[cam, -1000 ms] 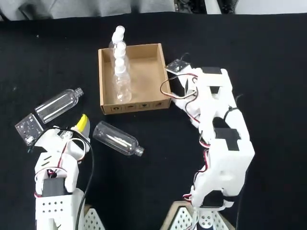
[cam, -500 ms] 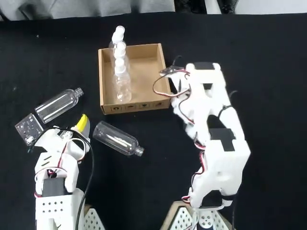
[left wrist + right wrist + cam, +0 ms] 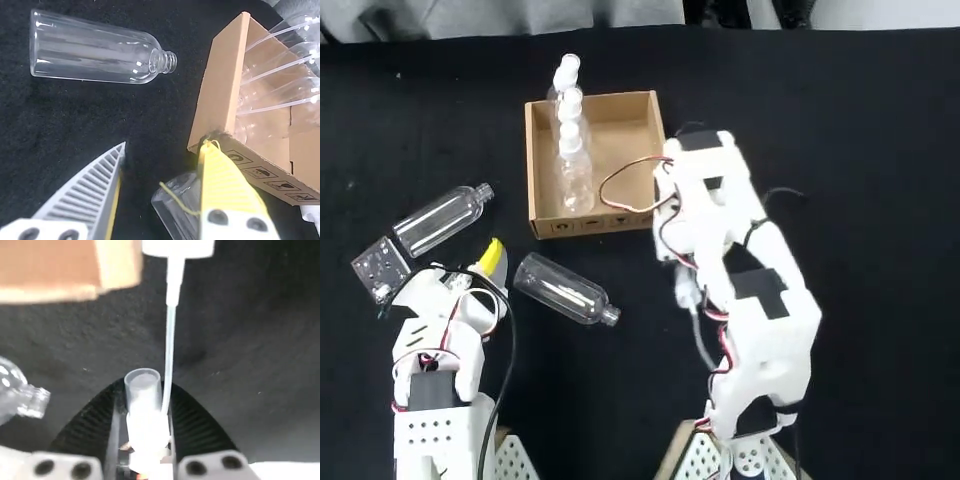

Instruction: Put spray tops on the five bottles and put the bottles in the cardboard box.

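- Swinging off the box's right wall over the last second, the right arm now sits in front of the front-right corner of the brown open-topped cardboard box (image 3: pixel 610 222). The right gripper (image 3: pixel 145 392) has come with it.
- Right gripper: its black ribbed fingers (image 3: pixel 90 430) are clamped tight on a white spray top (image 3: pixel 144 415) with a clear cylindrical cap.
- A thin translucent dip tube (image 3: pixel 169 345) runs out past the fingertips. In the high view it hangs beside the arm over the black felt-like table (image 3: pixel 860 120).
- The left arm, both loose bottles and the box show no shift against the earlier frames.
- Left gripper (image 3: pixel 164 147): it has one grey ribbed finger and one yellow finger, spread wide and gripping nothing. It is parked at the front-left of the table.
- Box contents: clear plastic capped bottles (image 3: pixel 577 175) with white spray heads stand upright against the left wall, overlapping. The exact count is hard to tell. One head pokes over the back wall.
- Outside the box, two clear round bottles with open threaded necks lie on their sides.
- The far open bottle (image 3: pixel 442 218) is left of the box, just beyond the left gripper.
- The near open bottle (image 3: pixel 565 290) is in front of the box, with its neck pointing toward the right gripper but apart from it.
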Robot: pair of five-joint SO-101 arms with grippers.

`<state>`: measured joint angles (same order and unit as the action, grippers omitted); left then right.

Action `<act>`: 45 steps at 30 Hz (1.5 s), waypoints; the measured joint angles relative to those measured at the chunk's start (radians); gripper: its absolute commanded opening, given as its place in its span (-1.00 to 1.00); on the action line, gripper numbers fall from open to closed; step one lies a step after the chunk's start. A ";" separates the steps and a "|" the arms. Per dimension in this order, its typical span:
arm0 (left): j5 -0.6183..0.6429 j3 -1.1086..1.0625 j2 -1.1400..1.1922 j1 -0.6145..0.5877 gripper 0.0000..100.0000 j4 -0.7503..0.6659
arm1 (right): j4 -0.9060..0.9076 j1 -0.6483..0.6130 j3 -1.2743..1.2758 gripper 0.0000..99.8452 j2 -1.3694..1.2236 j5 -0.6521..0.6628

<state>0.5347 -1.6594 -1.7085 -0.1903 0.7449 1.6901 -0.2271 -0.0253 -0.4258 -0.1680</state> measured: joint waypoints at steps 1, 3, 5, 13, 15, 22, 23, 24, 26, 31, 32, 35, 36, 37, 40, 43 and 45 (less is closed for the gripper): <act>0.000 0.000 0.000 0.000 -0.58 0.000 | 0.000 -0.014 0.000 -0.98 0.000 -0.051; 0.000 0.000 0.000 0.000 -0.58 0.000 | 0.000 -0.046 0.000 -0.98 0.000 -0.141; 0.000 0.000 0.000 0.000 -0.58 0.000 | 0.000 -0.074 0.000 -0.98 0.000 -0.207; 0.000 0.000 0.000 0.000 -0.58 0.000 | 0.012 -0.114 0.000 -0.97 0.000 -0.236; 0.000 0.000 0.000 0.000 -0.58 0.000 | 0.012 -0.114 0.000 -0.97 0.000 -0.236; 0.000 0.000 0.000 0.000 -0.58 0.000 | 0.015 -0.115 0.000 -0.68 0.000 -0.236; 0.000 0.000 0.000 0.000 -0.58 0.000 | 0.015 -0.117 0.000 -0.62 0.000 -0.236; 0.000 0.000 0.000 0.000 -0.58 0.000 | 0.015 -0.117 0.000 -0.59 0.000 -0.236; 0.000 0.000 0.000 0.000 -0.58 0.000 | 0.015 -0.117 0.000 -0.58 0.000 -0.236; 0.000 0.000 0.000 0.000 -0.58 0.000 | 0.029 -0.117 0.000 -0.57 0.000 -0.236; 0.000 0.000 0.000 0.000 -0.58 0.000 | 0.029 -0.117 0.000 -0.57 0.002 -0.236; 0.000 0.000 0.000 0.000 -0.57 0.000 | 0.029 -0.115 0.000 -0.58 0.011 -0.236; 0.000 0.000 0.000 0.000 -0.57 0.000 | 0.029 -0.117 0.000 -0.58 0.026 -0.236; 0.000 0.000 0.000 0.000 -0.57 0.000 | 0.029 -0.117 0.000 -0.58 0.051 -0.236; 0.000 0.000 0.000 0.000 -0.57 0.000 | 0.031 -0.117 0.009 -0.58 0.124 -0.236; 0.000 0.000 0.000 0.000 -0.57 0.000 | 0.031 -0.117 0.060 -0.58 0.199 -0.236; 0.000 0.000 0.000 0.000 -0.57 0.000 | 0.032 -0.117 0.075 -0.58 0.245 -0.236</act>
<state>0.5347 -1.6594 -1.7085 -0.1903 0.7449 1.7223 -0.3437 0.0499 -0.1803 -0.4043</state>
